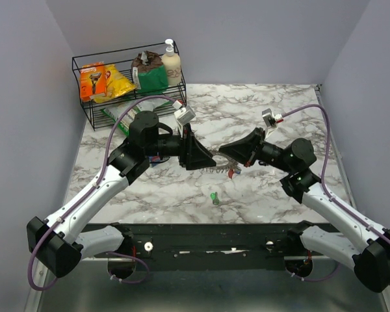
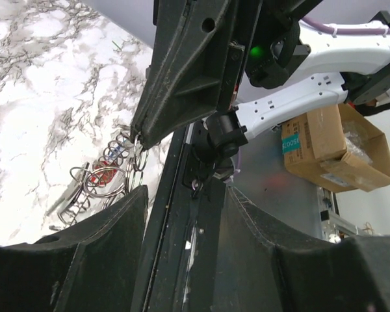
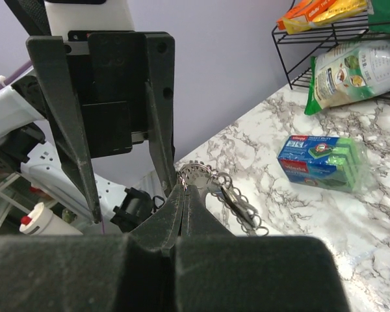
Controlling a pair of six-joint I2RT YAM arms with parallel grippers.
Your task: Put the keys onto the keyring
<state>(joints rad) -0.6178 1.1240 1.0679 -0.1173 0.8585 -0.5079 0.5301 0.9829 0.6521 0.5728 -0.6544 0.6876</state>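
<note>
The keyring (image 3: pixel 200 174) is a silver ring trailing a cluster of smaller wire rings (image 2: pixel 94 185). My right gripper (image 3: pixel 184 184) is shut on its edge and holds it above the marble table (image 1: pixel 260 110). A red-headed key (image 2: pixel 104 175) hangs among the rings, seen also in the top view as the red key (image 1: pixel 233 172). A green-headed key (image 1: pixel 214 197) lies loose on the table nearer the arm bases. My left gripper (image 1: pixel 205 160) faces the right gripper (image 1: pixel 223 155) closely. The left gripper (image 2: pixel 185 195) is open, and its fingers (image 3: pixel 157 130) are beside the ring without holding anything.
A black wire rack (image 1: pixel 84 107) at the back left holds snack bags and a pump bottle (image 1: pixel 171 62). A blue sponge pack (image 3: pixel 322 161) lies on the table behind the left arm. A green-and-white bag (image 3: pixel 351 71) leans at the rack. Walls close in on three sides.
</note>
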